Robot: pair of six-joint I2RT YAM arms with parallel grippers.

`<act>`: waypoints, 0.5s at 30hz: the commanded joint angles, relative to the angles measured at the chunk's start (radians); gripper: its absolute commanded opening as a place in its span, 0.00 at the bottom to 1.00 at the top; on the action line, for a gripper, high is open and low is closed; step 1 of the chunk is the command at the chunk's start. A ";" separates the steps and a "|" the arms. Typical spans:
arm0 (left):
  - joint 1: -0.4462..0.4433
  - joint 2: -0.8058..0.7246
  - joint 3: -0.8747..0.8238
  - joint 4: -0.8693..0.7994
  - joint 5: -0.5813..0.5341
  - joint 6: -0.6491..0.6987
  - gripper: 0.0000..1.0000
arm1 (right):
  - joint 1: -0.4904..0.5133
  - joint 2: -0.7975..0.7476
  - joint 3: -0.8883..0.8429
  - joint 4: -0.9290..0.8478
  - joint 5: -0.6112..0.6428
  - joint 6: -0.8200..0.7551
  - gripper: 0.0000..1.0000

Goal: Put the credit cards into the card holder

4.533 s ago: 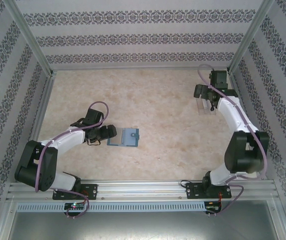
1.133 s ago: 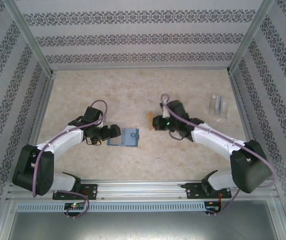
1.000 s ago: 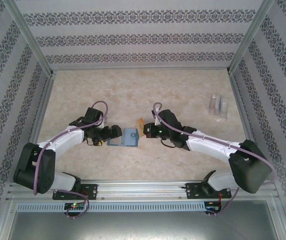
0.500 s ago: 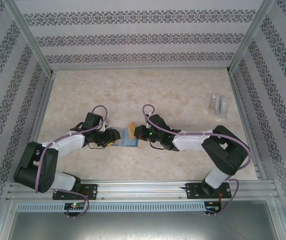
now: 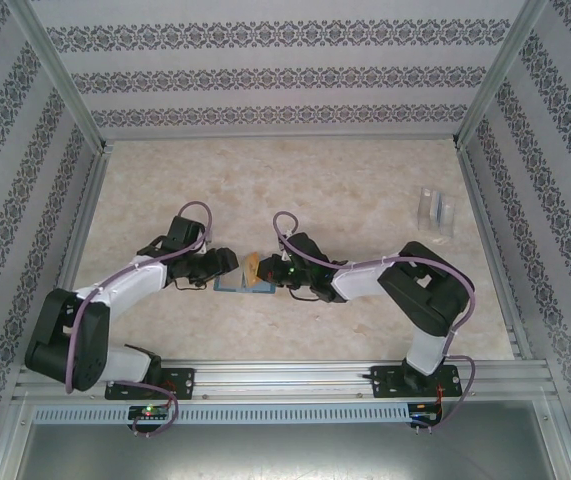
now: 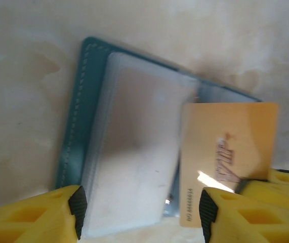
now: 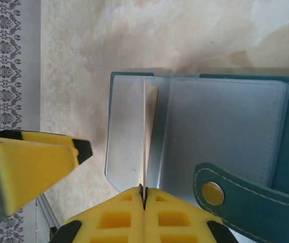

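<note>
1. The right fingers [image 7: 129, 215] are pressed together on one edge of a tan card [image 6: 228, 157]. In the right wrist view the card shows edge-on as a thin line running out from between them.
2. The tan card stands on its edge over the open card holder [image 7: 225, 126], above the clear pocket on the side nearest the left arm. Whether its far end has entered that pocket cannot be told.
3. The left fingers [image 6: 30, 215] stand apart and grip nothing. One is on each side of the end of the card holder's clear sleeves [image 6: 134, 167]. One tip is just beside the sleeves' edge and the other is just beside the tan card.
4. The card holder is teal and lies open and flat on the counter [image 5: 315, 190]. In the top view it sits between the two sets of fingers. Its strap with a brass snap [image 7: 212, 192] lies just beside the right fingers.
5. A clear stand [image 5: 435, 211] sits well apart from the card holder, off to the right and toward the back wall. Its contents are too small to make out.
</note>
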 commanded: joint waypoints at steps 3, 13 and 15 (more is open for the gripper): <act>-0.010 0.054 -0.006 0.052 0.016 0.005 0.58 | 0.016 0.023 0.013 0.052 -0.020 0.034 0.00; -0.010 0.054 -0.034 0.083 0.045 -0.016 0.34 | 0.013 0.029 -0.009 0.051 0.021 0.038 0.00; -0.010 0.054 -0.038 0.077 0.049 -0.016 0.33 | 0.013 0.038 -0.012 0.059 0.038 0.044 0.00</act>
